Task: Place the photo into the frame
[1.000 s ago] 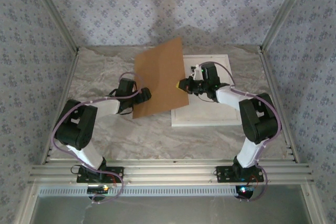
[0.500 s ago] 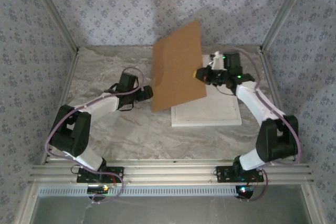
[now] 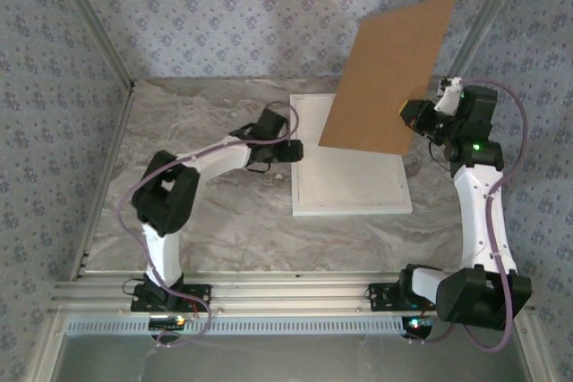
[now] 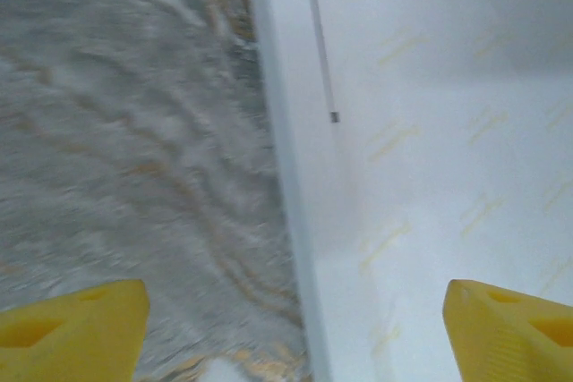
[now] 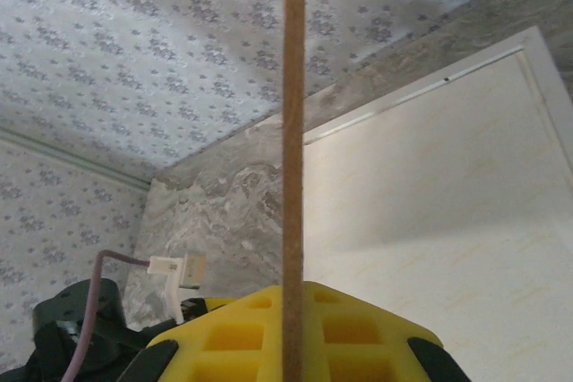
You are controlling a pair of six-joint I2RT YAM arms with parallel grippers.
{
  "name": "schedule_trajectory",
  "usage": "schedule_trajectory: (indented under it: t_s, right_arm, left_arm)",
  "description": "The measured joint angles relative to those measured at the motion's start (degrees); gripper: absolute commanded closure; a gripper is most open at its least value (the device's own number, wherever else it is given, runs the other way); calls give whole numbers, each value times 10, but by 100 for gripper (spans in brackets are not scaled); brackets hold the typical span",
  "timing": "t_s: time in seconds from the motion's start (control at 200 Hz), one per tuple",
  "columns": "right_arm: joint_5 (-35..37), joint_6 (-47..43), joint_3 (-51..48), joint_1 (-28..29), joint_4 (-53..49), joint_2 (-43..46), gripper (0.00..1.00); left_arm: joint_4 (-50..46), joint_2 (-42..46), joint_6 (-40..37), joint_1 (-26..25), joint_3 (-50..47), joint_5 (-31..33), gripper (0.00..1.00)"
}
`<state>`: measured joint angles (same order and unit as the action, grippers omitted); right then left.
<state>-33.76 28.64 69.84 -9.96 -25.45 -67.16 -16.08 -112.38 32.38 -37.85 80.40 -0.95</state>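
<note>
Your right claw [image 3: 414, 118]: clamped on the lower right edge of the brown backing board [image 3: 385, 78]. In the right wrist view the yellow fingers [image 5: 224, 333] sit flush on either side of the board's thin edge [image 5: 293, 131].
- Board: held aloft and tilted, clear of the table [image 3: 206, 212]. Its near corner hangs over the frame's far right part and its top reaches up against the patterned wall [image 3: 224, 15].
- Right arm: base at the near rail, elbow folded low beside it. The long link runs away along the right side, and the wrist turns left toward the board.

Your left claw [image 3: 295, 151]: spread wide and holding nothing. The two yellow tips [image 4: 72, 324] stand at opposite bottom corners of the left wrist view.
- Position: low over the left moulding of the frame [image 4: 286, 176], one tip over the marbled table and the other over the frame's interior.
- Left arm: base at the near rail, elbow raised, forearm stretched right to the frame's left edge.

Frame [image 3: 351, 207]: white, lying flat on the table, right of centre.
- Interior: a white panel [image 3: 349, 158] with faint yellowish marks fills the opening. You cannot tell whether it is the photo's plain back.
</note>
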Motion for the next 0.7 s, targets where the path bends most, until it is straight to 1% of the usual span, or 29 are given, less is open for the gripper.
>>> schedule_trajectory:
  t_s: [0.08, 0.195, 0.245, 0.335, 0.4, 0.465, 0.49, 0.57, 0.625, 0.7]
  right_arm:
    - [0, 0, -5, -9, -1, 0, 100]
    - [-1, 0, -14, -15, -1, 0, 100]
    - [-1, 0, -16, -18, -2, 0, 100]
    - [-2, -1, -17, -22, -3, 0, 100]
    - [-3, -2, -22, -25, 1, 2, 100]
    - [-5, -4, -30, -25, 2, 3, 100]
    - [-5, -5, -32, -24, 2, 3, 100]
    - [-5, -6, -40, -25, 1, 3, 100]
    - [-5, -7, -42, -25, 1, 3, 100]
    - [-5, -7, -42, -25, 1, 3, 100]
  left_arm:
    - [-22, -35, -3, -17, 42, 10, 28]
    - [-50, -67, -5, -32, 80, 23, 31]
    - [-59, -77, -5, -35, 90, 29, 35]
    - [-71, -83, -4, -35, 93, 39, 37]
    - [-79, -85, -5, -34, 94, 47, 42]
    - [-83, -87, -6, -34, 95, 54, 44]
    - [-84, -87, -7, -34, 95, 56, 47]
    - [-86, -90, -9, -34, 95, 58, 52]
    - [-88, -92, -7, -34, 95, 60, 58]
    - [-86, -96, -9, -34, 95, 61, 60]
